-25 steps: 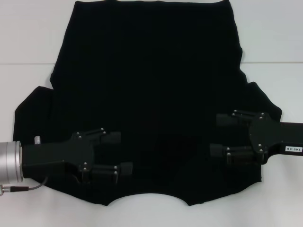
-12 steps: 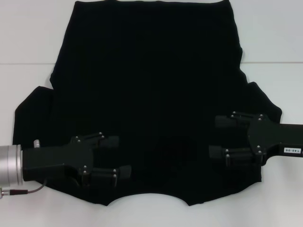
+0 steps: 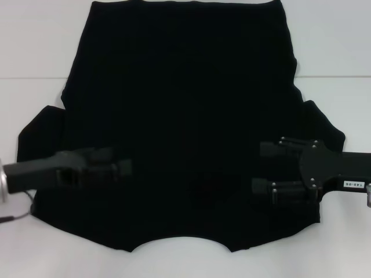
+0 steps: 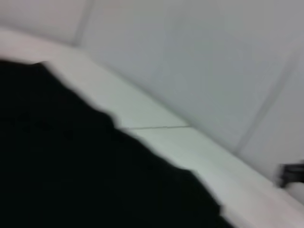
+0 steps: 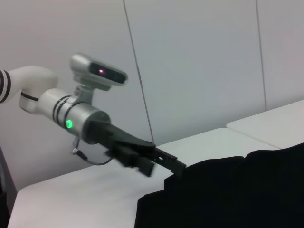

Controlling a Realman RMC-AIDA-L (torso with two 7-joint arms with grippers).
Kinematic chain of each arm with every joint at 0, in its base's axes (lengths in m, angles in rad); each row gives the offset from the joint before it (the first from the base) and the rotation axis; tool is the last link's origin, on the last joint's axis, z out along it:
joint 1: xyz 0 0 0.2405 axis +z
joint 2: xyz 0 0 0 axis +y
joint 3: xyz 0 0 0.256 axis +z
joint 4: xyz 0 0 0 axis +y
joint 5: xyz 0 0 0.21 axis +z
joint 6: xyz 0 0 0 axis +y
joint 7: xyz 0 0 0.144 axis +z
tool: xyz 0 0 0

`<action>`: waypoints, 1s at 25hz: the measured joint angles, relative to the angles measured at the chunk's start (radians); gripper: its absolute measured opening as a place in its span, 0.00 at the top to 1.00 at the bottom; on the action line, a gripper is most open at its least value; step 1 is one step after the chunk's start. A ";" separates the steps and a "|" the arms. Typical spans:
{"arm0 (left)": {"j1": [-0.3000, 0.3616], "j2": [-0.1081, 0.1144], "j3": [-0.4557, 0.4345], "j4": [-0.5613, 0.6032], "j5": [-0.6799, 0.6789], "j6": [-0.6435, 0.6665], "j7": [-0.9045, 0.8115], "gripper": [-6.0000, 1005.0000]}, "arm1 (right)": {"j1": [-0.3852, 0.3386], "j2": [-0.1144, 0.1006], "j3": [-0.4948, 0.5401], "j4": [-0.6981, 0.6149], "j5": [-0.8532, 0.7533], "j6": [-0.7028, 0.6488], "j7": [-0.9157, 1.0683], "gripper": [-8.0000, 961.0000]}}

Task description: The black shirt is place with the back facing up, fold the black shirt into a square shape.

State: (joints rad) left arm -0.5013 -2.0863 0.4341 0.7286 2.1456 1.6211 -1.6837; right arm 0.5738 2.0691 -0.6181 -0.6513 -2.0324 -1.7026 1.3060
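The black shirt [image 3: 185, 104] lies spread flat on the white table, its curved neckline at the near edge and its hem at the far edge. My left gripper [image 3: 122, 168] hovers over the shirt's near left part by the left sleeve, blurred by motion and rolled onto its side. The right wrist view shows this left gripper [image 5: 164, 166] open at the edge of the shirt [image 5: 228, 194]. My right gripper [image 3: 259, 168] is open over the near right part, beside the right sleeve, with nothing between its fingers. The left wrist view shows the shirt [image 4: 71, 180], table and wall.
The white table [image 3: 35, 58] has a seam line [image 3: 29, 78] running across it behind the sleeves. Bare table surface [image 3: 174, 263] lies in front of the neckline. A grey panelled wall [image 5: 199, 61] stands behind the table.
My left gripper has pulled back to the left, away from the neckline, and rolled onto its side. The right gripper has crept slightly left and nearer. The shirt has not moved.
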 joint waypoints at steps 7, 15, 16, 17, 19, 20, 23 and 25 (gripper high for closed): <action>0.002 0.024 -0.011 0.109 0.130 -0.142 -0.298 0.06 | 0.013 0.010 0.003 0.002 0.000 0.004 0.012 0.04; -0.024 0.035 -0.004 0.176 0.293 -0.275 -0.491 0.06 | 0.025 0.016 0.001 0.004 0.001 0.026 0.036 0.04; -0.030 0.037 -0.003 0.176 0.314 -0.292 -0.517 0.06 | 0.027 0.017 0.001 0.004 0.001 0.027 0.037 0.04; -0.034 0.038 -0.003 0.177 0.329 -0.306 -0.534 0.06 | 0.027 0.017 0.000 0.004 0.001 0.028 0.038 0.04; -0.043 0.039 0.000 0.177 0.354 -0.329 -0.562 0.06 | 0.029 0.017 0.000 0.007 0.001 0.029 0.039 0.04; -0.045 0.039 0.000 0.178 0.361 -0.337 -0.570 0.06 | 0.029 0.017 0.000 0.009 0.002 0.030 0.039 0.04; -0.049 0.039 0.007 0.179 0.368 -0.356 -0.584 0.06 | 0.029 0.017 0.003 0.014 0.002 0.031 0.039 0.04; -0.049 0.039 0.010 0.179 0.372 -0.369 -0.587 0.06 | 0.029 0.017 0.005 0.015 0.002 0.031 0.039 0.04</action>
State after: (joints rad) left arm -0.5504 -2.0477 0.4443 0.9072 2.5171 1.2526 -2.2704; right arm 0.6026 2.0861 -0.6127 -0.6363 -2.0307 -1.6712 1.3452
